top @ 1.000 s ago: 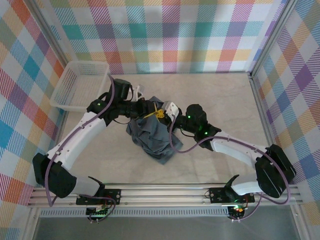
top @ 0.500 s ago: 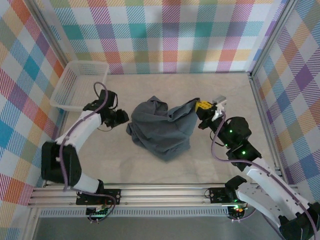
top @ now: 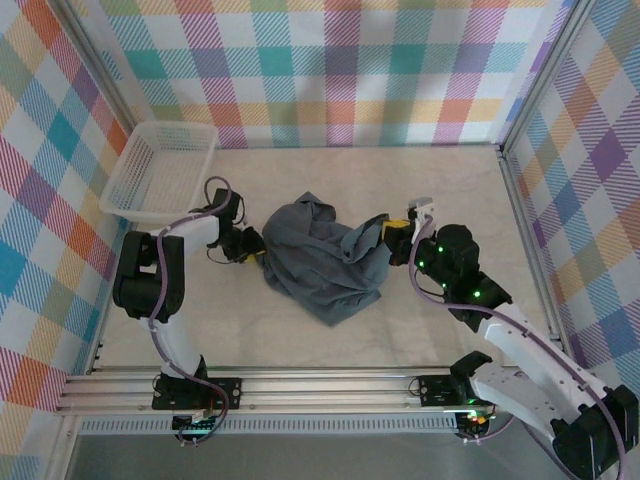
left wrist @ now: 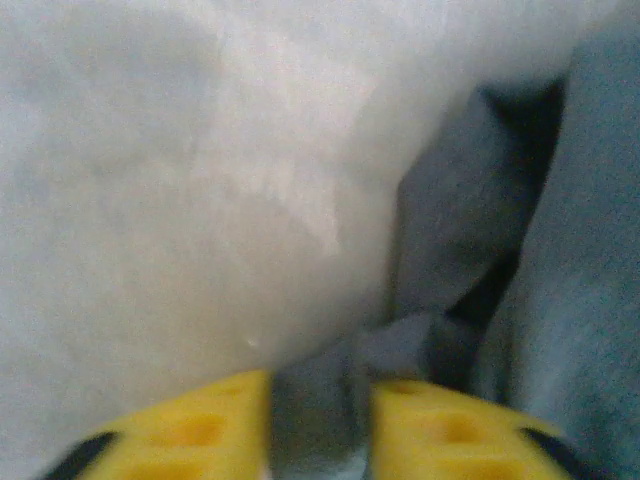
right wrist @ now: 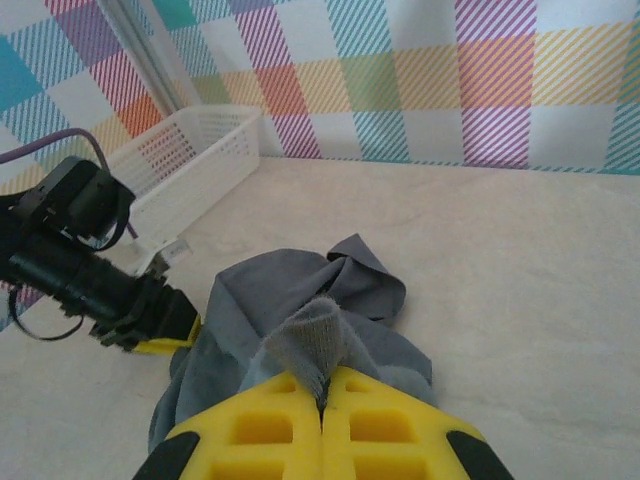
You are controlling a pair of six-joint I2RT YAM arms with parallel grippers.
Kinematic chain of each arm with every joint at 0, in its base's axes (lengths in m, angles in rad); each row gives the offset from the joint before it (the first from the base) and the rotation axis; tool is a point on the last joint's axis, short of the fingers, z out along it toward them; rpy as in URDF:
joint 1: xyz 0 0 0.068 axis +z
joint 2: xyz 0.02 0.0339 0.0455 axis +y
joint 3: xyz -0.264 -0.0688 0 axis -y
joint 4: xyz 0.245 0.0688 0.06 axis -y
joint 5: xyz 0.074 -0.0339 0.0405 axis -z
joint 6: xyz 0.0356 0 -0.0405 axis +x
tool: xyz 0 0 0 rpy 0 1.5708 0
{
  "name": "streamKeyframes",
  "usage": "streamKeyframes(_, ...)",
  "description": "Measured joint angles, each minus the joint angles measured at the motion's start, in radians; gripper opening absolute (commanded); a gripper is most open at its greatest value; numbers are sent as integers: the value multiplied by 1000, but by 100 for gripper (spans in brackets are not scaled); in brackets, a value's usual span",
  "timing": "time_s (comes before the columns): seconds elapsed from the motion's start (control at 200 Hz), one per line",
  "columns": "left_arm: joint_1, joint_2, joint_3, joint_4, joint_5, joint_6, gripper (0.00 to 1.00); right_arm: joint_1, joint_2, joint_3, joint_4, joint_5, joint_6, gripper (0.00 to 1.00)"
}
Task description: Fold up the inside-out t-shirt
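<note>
Status, left to right in the top view:

- White plastic lattice basket (top: 150,213), upper left of the frame, against the checked wall. You can see the mesh floor through it and nothing lies inside. It also sits upper left in the right wrist view (right wrist: 196,158), again with no contents.
- Left gripper (top: 252,245), left of centre, low on the pale marbled table (top: 450,180) at the cloth's left edge. In its own wrist view (left wrist: 318,420) a fold of grey fabric sits between the yellow fingers, so the jaws are closing on cloth.
- Slate blue-grey cotton t-shirt (top: 325,260), centre of the frame, lying on the table between the two grippers and well apart from the basket. It's a crumpled heap: ridges, overlapping flaps, no flat panel, no straight edge. You can't make out sleeves or collar.
- Right gripper (top: 395,228), right of centre, at the shirt's right edge. In its wrist view (right wrist: 322,405) the yellow fingers meet with a tuft of fabric pinched between them, so it is closed and gripping the shirt (right wrist: 300,300).

My read is that you're early in the task. Only the right edge is held, and nothing is spread or squared. You've got flattening and every fold left.
</note>
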Motion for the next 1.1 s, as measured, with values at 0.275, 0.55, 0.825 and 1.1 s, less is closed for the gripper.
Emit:
streamKeyframes(0.275,49,-108,279,-146,2,51,0,-59,84,251,-51,25,62,0)
streamKeyframes(0.55,77,-443,708,-262,-69,168,0,-260,408,889,-93,4,154,0)
streamKeyframes(0.825,-187,-837,120,-219,-84,78,0,-360,586,1192,-134,-142,206,0)
streamKeyframes(1.1,-819,-758,-243,-47,-116,95,64,-400,801,1524,-284,-412,251,0)
